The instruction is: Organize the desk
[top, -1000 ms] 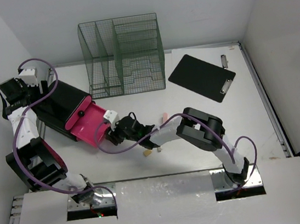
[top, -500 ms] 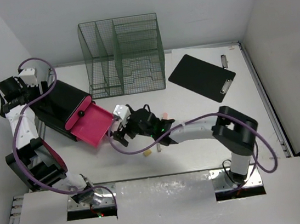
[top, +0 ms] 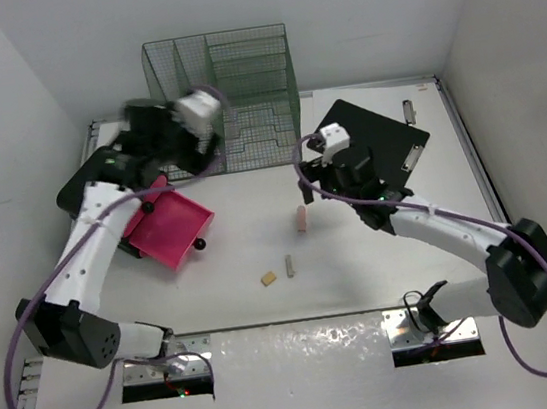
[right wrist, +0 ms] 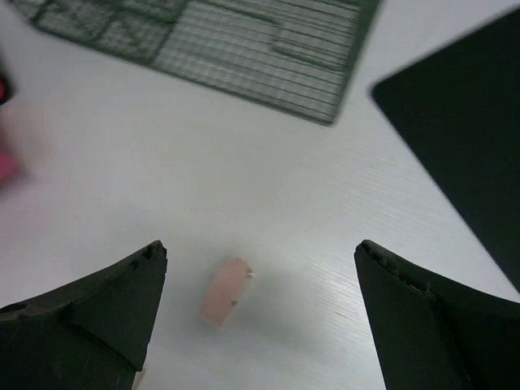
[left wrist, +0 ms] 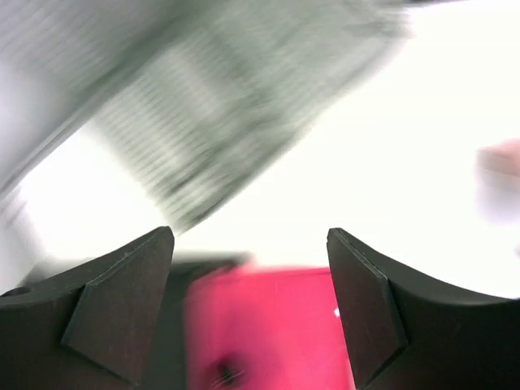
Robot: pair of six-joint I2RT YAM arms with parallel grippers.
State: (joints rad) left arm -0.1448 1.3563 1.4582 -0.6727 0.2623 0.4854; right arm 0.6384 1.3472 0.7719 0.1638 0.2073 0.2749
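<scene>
The large flat white desk (top: 349,280) is filling the whole workspace between the white walls. I judge it heavy, rigid and not something to grip. Its smooth top is likely letting small things slide, so the holds belong on the loose pieces.

The green wire-mesh desk organiser (top: 238,88) is standing at the far edge, and nothing is showing through its compartments. The black box with its magenta pull-out drawer (top: 171,228) is sitting at the left with the drawer open. From above the drawer is looking bare, though the left wrist view is too blurred to confirm this. A flat black clipboard (top: 386,139) is lying at the far right.

The left gripper (left wrist: 249,236) is hanging wide open and empty by the front of the wire organiser. The right gripper (right wrist: 260,244) is hovering wide open and empty above a small pink eraser-like block (top: 301,220). That block is probably light and best pinched across its long sides. A short grey stick (top: 289,265) and a tiny tan block (top: 268,279) are lying nearer the arms.
</scene>
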